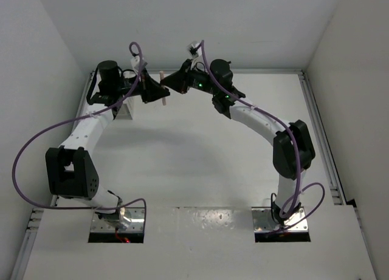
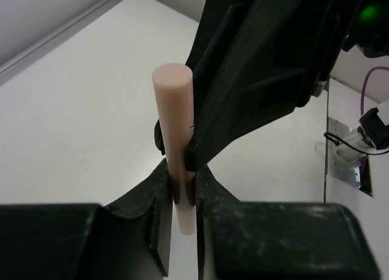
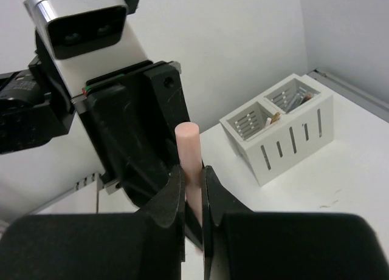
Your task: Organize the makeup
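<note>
Pinching one pink makeup stick [image 2: 173, 110], my left gripper [image 2: 182, 184] and right gripper [image 3: 192, 178] are both closed on it, far across the table [image 1: 200, 158], near a white slatted box [image 3: 285, 134].

White slatted two-compartment box [image 3: 292, 147] upright on white table [image 1: 194, 164], near its corner, pale walls [image 1: 182, 25] behind

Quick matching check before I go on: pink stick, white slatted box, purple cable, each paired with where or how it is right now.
Things:
1. pink stick
2. white slatted box
3. purple cable

States:
A. standing on the table, other sticks inside
B. looping out beside the left arm
C. clamped by both the left gripper and the right gripper

Pairs: 1-C, 2-A, 3-B
</note>
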